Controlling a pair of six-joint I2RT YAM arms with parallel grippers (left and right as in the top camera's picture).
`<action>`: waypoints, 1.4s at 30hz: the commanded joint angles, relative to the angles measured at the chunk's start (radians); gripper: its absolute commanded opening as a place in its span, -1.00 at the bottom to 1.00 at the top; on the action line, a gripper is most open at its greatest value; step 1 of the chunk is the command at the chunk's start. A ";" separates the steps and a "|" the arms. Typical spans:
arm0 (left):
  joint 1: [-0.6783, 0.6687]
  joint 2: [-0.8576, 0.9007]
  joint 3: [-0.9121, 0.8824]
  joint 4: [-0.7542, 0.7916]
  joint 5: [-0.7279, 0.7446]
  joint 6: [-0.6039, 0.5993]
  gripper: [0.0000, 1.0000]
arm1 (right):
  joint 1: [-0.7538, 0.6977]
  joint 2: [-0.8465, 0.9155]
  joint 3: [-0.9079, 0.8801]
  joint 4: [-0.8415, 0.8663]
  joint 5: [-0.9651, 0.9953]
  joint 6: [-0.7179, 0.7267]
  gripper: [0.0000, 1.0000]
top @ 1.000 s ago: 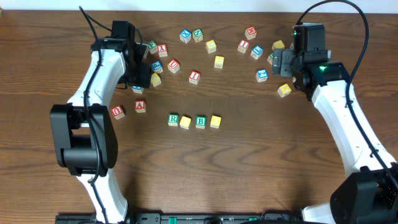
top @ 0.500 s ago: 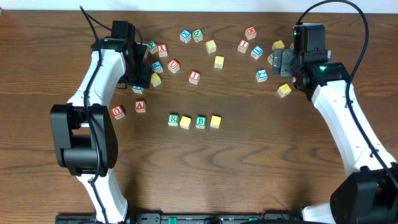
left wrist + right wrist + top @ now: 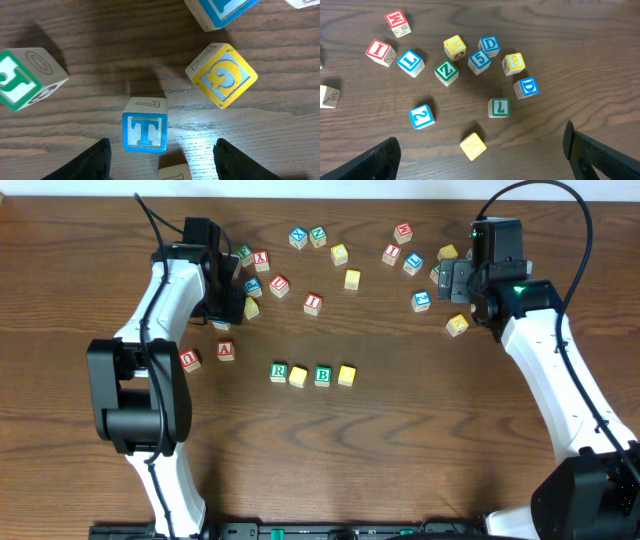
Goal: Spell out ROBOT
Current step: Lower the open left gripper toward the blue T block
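The overhead view shows the row near the middle of the worktop [image 3: 400, 460]: the R cube [image 3: 279, 372], a yellow cube [image 3: 298, 377], the B cube [image 3: 322, 375] and a second yellow cube [image 3: 346, 375], side by side and reading left to right. It also shows the left hand [image 3: 228, 298] well apart from that row, up at the far left among scattered cubes, but the arm covers what lies under it. The left wrist view fills this in. The T cube [image 3: 145, 131] sits flat on the wood, blue letter up, between the two spread fingers [image 3: 95, 160]. The fingers are apart and neither touches it. A yellow cube with a yellow figure [image 3: 221, 75] lies just beyond, to the right. The right hand [image 3: 450, 280] hangs over the far right cluster with its jaws wide apart and nothing between them.
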 commanded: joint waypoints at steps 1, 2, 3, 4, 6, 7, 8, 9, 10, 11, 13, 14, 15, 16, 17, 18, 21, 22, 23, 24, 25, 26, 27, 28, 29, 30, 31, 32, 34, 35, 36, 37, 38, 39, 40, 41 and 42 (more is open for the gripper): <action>0.002 0.011 0.024 0.001 0.010 0.010 0.29 | -0.003 -0.001 0.008 -0.002 0.002 -0.008 0.98; 0.002 0.011 0.024 0.001 0.010 0.010 0.29 | -0.004 -0.001 0.008 -0.002 0.002 -0.008 0.98; 0.002 0.011 0.024 0.001 0.010 0.010 0.24 | -0.004 -0.001 0.008 -0.002 0.002 -0.008 0.99; 0.002 0.011 0.024 0.001 0.010 0.010 0.22 | -0.004 -0.001 0.008 -0.002 0.002 -0.008 0.99; 0.002 0.011 0.024 0.002 0.010 0.010 0.20 | -0.004 -0.001 0.008 -0.002 0.002 -0.008 0.98; 0.002 0.011 0.024 0.001 0.010 0.010 0.20 | -0.003 -0.001 0.008 -0.002 0.002 -0.008 0.99; 0.002 0.011 0.024 0.002 0.010 0.010 0.20 | -0.003 -0.001 0.008 -0.002 0.002 -0.008 0.99; 0.002 0.011 0.024 0.002 0.010 0.010 0.21 | -0.003 -0.001 0.008 -0.002 0.002 -0.008 0.98; 0.002 0.011 0.024 0.002 0.010 0.014 0.21 | -0.004 -0.001 0.008 -0.002 0.002 -0.008 0.98; 0.002 0.011 0.024 0.002 0.010 0.018 0.21 | -0.004 -0.001 0.008 -0.002 0.002 -0.008 0.99; 0.003 0.011 0.024 0.004 0.009 0.019 0.25 | -0.004 -0.001 0.008 -0.002 0.002 -0.008 0.98; 0.005 0.011 0.024 0.005 0.009 0.021 0.25 | -0.004 -0.001 0.008 -0.002 0.002 -0.009 0.99; 0.005 0.011 0.024 0.007 0.009 0.021 0.25 | -0.004 -0.001 0.008 -0.002 0.002 -0.009 0.98; 0.007 0.011 0.024 0.009 0.009 0.021 0.26 | -0.004 -0.001 0.008 -0.002 0.002 -0.009 0.99; 0.010 0.011 0.024 0.011 0.009 0.021 0.26 | -0.004 -0.001 0.008 -0.003 0.002 -0.009 0.98; 0.012 0.011 0.024 0.013 0.009 0.021 0.26 | -0.004 -0.001 0.008 -0.004 0.002 -0.012 0.99; 0.020 0.011 0.024 0.013 0.009 0.021 0.26 | -0.004 -0.001 0.008 -0.005 0.002 -0.016 0.98; 0.024 0.011 0.024 0.013 0.009 0.021 0.25 | -0.004 -0.001 0.008 -0.004 0.002 -0.016 0.98; 0.026 0.011 0.024 0.013 0.009 0.021 0.25 | -0.004 -0.001 0.008 -0.004 0.002 -0.016 0.98; 0.029 0.011 0.024 0.014 0.009 0.021 0.26 | -0.004 -0.001 0.008 -0.004 0.002 -0.016 0.99; 0.031 0.011 0.024 0.015 0.009 0.021 0.26 | -0.004 -0.001 0.008 -0.004 0.002 -0.016 0.99; 0.034 0.012 0.024 0.016 0.009 0.020 0.25 | -0.004 -0.001 0.008 -0.004 0.002 -0.016 0.98; 0.036 0.012 0.024 0.017 0.009 0.021 0.25 | -0.004 -0.001 0.008 -0.004 0.002 -0.016 0.99; 0.037 0.012 0.024 0.016 0.010 0.021 0.25 | -0.004 -0.001 0.008 -0.004 0.002 -0.016 0.98; 0.037 0.012 0.024 0.016 0.009 0.020 0.24 | -0.004 -0.001 0.008 -0.004 0.002 -0.016 0.98; 0.037 0.012 0.024 0.016 0.010 0.020 0.24 | -0.004 -0.001 0.008 -0.004 0.002 -0.016 0.99; 0.037 0.012 0.024 0.016 0.010 0.020 0.20 | -0.004 -0.001 0.008 -0.004 0.002 -0.016 0.98; 0.037 0.012 0.023 0.017 0.010 0.020 0.19 | -0.004 -0.001 0.008 -0.004 0.002 -0.016 0.99; 0.037 0.013 0.021 0.017 0.010 0.020 0.19 | -0.004 -0.001 0.008 -0.004 0.002 -0.016 0.98; 0.037 0.014 0.019 0.017 0.010 0.020 0.19 | -0.004 -0.001 0.008 -0.004 0.002 -0.016 0.99; 0.037 0.016 0.017 0.018 0.010 0.020 0.18 | -0.004 -0.001 0.008 -0.004 0.002 -0.016 0.98; 0.037 0.016 0.015 0.021 0.010 0.020 0.18 | -0.004 -0.001 0.008 -0.004 0.002 -0.016 0.98; 0.037 0.018 0.013 0.022 0.010 0.020 0.19 | -0.004 -0.001 0.008 -0.004 0.002 -0.016 0.99; 0.037 0.019 0.012 0.022 0.010 0.020 0.18 | -0.004 -0.001 0.008 -0.004 0.002 -0.016 0.98; 0.037 0.020 0.011 0.023 0.010 0.020 0.18 | -0.004 -0.001 0.008 -0.004 0.002 -0.016 0.99; 0.037 0.021 0.009 0.026 0.010 0.020 0.19 | -0.004 -0.001 0.008 -0.004 0.003 -0.016 0.99; 0.037 0.021 0.009 0.025 0.010 0.020 0.18 | -0.004 -0.001 0.008 -0.004 0.002 -0.016 0.98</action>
